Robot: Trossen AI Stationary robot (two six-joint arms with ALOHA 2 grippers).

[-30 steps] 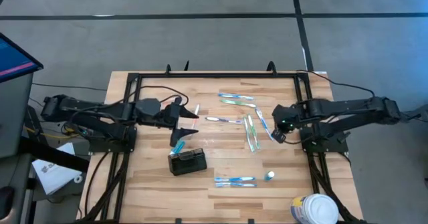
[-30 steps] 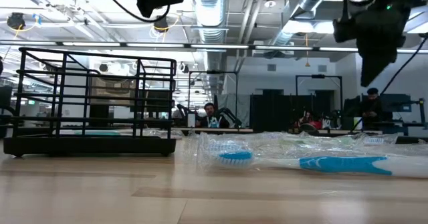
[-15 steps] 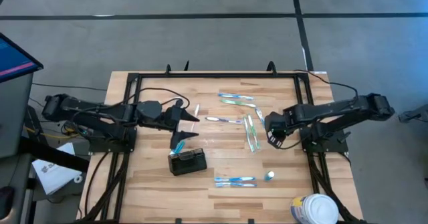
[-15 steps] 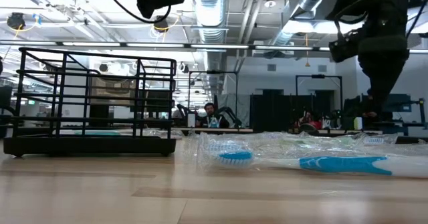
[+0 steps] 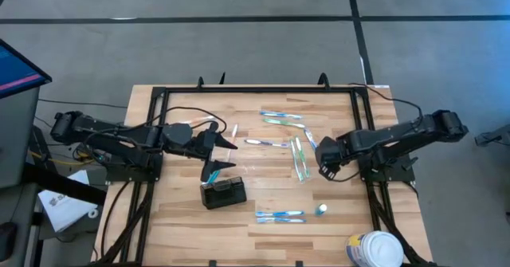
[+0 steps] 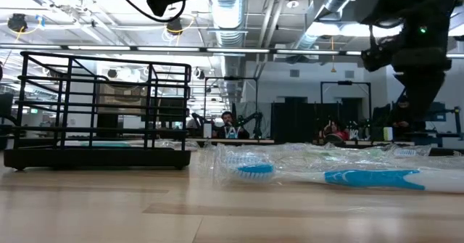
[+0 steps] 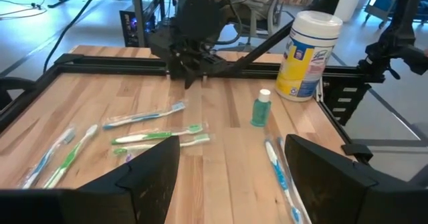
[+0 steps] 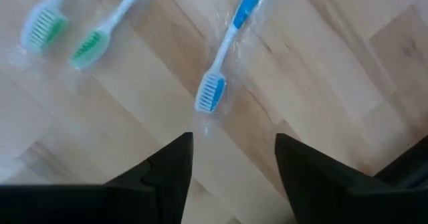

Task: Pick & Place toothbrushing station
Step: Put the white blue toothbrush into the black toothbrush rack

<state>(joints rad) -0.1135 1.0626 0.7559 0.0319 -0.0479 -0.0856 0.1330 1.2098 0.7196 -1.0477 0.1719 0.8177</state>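
The toothbrushing station (image 5: 223, 194), a small black box-shaped holder, stands on the wooden table near its front left; the low view shows it as a wire rack (image 6: 98, 109). My left gripper (image 5: 217, 155) hovers open just beyond it, holding nothing. My right gripper (image 5: 325, 163) points down at the right, open, its fingers (image 8: 167, 174) above the table just short of the head of a wrapped blue toothbrush (image 8: 231, 47). That toothbrush (image 5: 311, 143) lies flat on the wood.
Several wrapped toothbrushes lie about the table's middle (image 5: 300, 157), far part (image 5: 280, 117) and near part (image 5: 279, 216). A small green bottle (image 5: 321, 210) stands near the front right, and a white round tub (image 5: 374, 249) at the front right corner. A black frame (image 5: 255, 90) rims the table.
My right gripper has sunk toward the table and shifted a little toward the near edge, over the blue toothbrush, and its fingers have opened. My left gripper has stayed open and nearly still. Nothing on the table has moved.
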